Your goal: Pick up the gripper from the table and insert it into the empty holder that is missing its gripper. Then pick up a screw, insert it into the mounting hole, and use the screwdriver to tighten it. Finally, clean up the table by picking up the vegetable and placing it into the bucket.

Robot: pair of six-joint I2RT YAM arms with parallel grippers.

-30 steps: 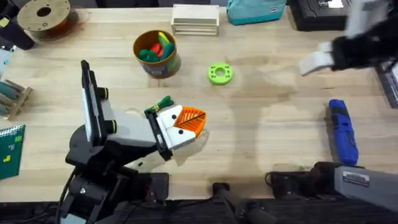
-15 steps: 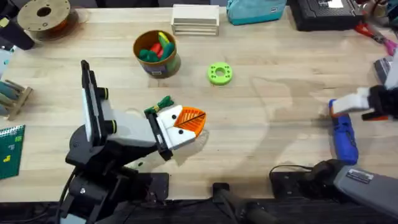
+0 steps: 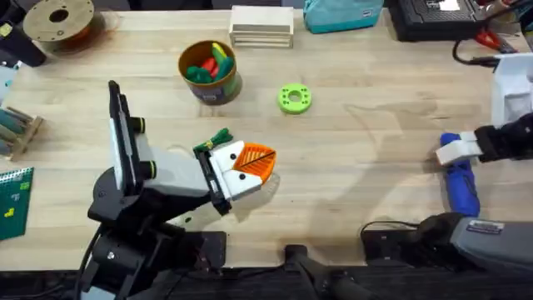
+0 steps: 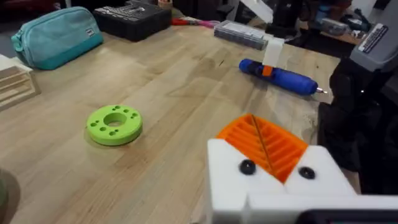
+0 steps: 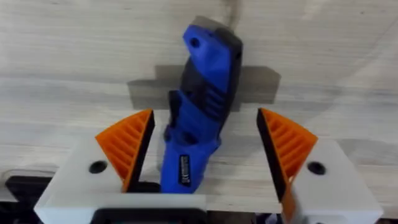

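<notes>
My right gripper (image 5: pixel 208 146) stands open astride the screwdriver (image 5: pixel 200 102), which lies flat on the table (image 3: pixel 375 142) at its right side. I should centre, descend squarely, then close on the body. Left gripper (image 3: pixel 246 171): closure indeterminate.

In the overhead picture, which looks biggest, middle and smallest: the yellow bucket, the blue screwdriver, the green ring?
1. Bucket, though the screwdriver comes close.
2. Screwdriver, partly hidden by the right gripper.
3. Green ring, clearly smallest.

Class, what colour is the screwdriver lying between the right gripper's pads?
Bright blue with a dark grip section; the screwdriver shows best in the right wrist view.
</notes>
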